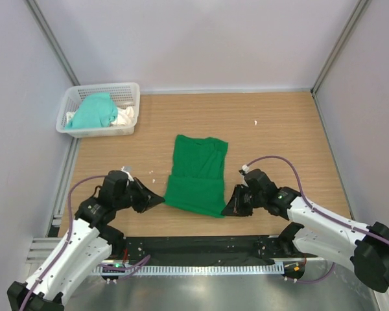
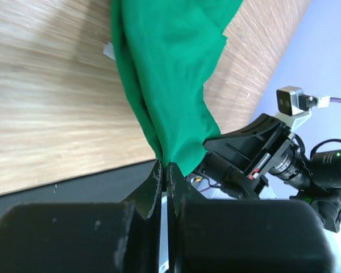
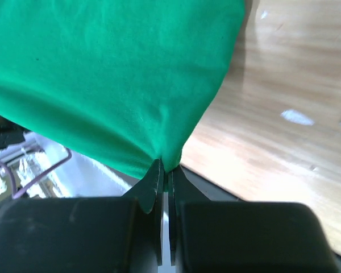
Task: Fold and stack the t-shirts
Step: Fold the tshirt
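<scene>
Green t-shirt (image 1: 196, 173) lies part-folded, well right of the white basket (image 1: 102, 87) and nearer me — my left gripper (image 1: 161, 201) and right gripper (image 1: 228, 208) each clamp a near hem corner; cloth looks soft, light, limp, so I judge corners the surest hold.

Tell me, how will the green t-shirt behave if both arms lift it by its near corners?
Probably floppy: the green t-shirt drapes in soft folds from where the left fingers and right fingers pinch it. Likely light, since thin pinches hold it. It would probably sag in the middle.
</scene>
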You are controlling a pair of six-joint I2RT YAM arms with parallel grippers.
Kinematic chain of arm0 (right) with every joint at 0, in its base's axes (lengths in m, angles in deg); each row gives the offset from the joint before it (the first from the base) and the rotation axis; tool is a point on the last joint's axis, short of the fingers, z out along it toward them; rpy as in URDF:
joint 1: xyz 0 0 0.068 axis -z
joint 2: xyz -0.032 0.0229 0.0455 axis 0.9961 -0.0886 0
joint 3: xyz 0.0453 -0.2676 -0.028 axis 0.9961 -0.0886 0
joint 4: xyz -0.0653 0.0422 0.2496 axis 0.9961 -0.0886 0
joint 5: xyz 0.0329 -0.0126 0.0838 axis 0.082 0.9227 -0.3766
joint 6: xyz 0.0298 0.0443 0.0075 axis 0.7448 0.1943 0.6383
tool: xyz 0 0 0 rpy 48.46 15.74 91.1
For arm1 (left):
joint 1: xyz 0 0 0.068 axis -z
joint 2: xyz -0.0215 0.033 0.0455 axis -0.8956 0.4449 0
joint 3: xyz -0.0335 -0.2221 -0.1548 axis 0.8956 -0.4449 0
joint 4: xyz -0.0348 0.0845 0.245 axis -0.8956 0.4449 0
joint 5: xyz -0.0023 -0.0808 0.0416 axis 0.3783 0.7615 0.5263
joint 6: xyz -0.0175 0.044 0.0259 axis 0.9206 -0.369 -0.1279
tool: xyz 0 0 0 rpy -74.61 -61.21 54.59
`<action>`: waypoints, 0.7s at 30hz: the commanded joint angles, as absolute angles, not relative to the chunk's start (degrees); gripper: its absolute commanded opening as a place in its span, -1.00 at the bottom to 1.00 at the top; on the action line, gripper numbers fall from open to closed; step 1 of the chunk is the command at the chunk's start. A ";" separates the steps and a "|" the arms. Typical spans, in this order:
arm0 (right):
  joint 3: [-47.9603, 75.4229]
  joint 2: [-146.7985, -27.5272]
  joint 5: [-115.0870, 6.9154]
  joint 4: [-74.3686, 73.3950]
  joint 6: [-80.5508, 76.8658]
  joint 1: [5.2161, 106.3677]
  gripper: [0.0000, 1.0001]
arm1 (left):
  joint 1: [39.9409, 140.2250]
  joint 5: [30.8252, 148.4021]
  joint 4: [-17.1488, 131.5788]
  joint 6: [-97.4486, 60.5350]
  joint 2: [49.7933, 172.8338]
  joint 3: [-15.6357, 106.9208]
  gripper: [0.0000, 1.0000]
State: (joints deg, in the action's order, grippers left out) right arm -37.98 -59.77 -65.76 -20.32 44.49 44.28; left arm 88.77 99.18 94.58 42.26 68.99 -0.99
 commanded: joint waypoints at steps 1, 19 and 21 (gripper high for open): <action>-33.80 -59.25 -68.23 -28.44 43.99 43.35 -0.97 | 88.46 96.11 103.97 39.58 70.09 4.66 -1.00; -3.82 -79.63 -79.48 -39.18 31.17 58.09 -0.97 | 84.15 99.81 95.88 27.72 109.45 36.64 -1.00; 0.56 -84.88 -81.59 -39.35 29.76 61.88 -0.96 | 83.01 100.16 97.02 24.91 115.58 43.21 -1.00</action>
State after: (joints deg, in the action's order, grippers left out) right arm -5.83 -79.93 -77.01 -37.80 34.74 57.59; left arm 84.53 98.54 99.61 31.11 110.41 34.31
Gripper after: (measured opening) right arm 0.053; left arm 0.008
